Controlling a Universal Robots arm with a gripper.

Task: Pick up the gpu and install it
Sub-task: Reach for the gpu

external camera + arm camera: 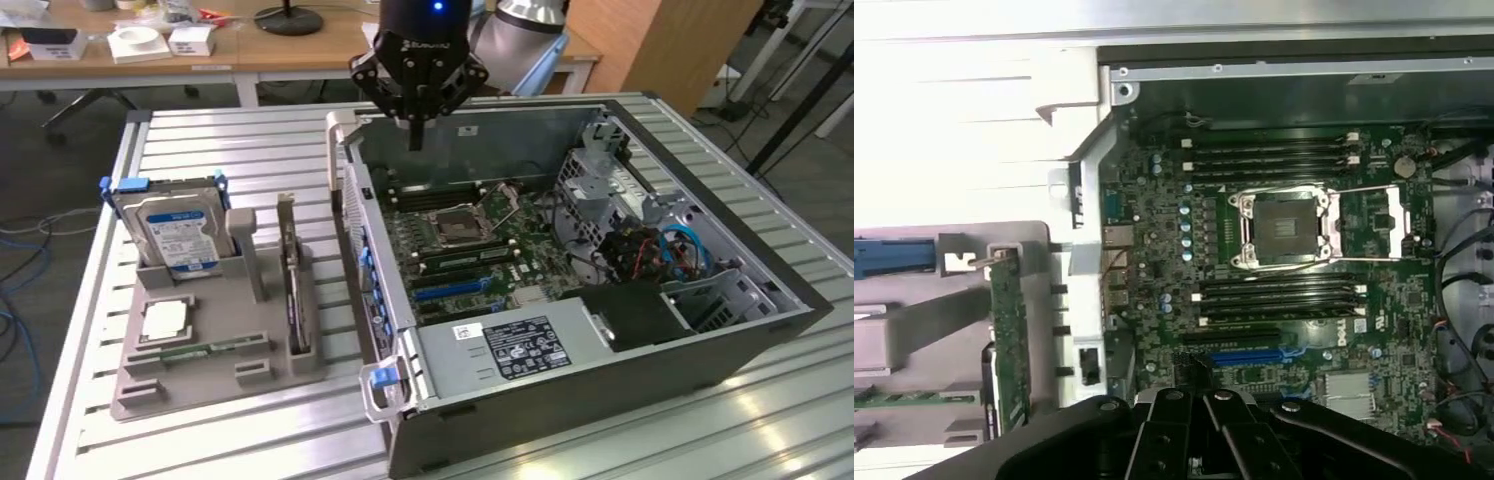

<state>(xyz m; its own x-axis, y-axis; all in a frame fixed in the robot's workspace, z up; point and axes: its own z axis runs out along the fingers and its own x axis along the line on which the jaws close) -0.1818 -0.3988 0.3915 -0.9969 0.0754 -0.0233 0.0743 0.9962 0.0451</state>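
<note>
The gpu (291, 275) is a thin dark card standing on edge in a slot of the grey holder (214, 385), on the exterior view's left of the computer case. In the wrist view the gpu (1009, 345) appears as a narrow green board with a metal bracket at one end. My gripper (415, 135) hangs shut above the inside of the open case, well apart from the gpu, with nothing between its fingers. Its black body and closed fingers (1204, 420) sit over the motherboard (1274, 290).
The open computer case (587, 385) lies on a slatted metal table (200, 140), its motherboard (467, 240) and a blue slot (447, 290) exposed. The holder also carries a hard drive (174, 230), a square chip (163, 320) and a memory stick (200, 352). Cables (654, 250) fill the case's right end.
</note>
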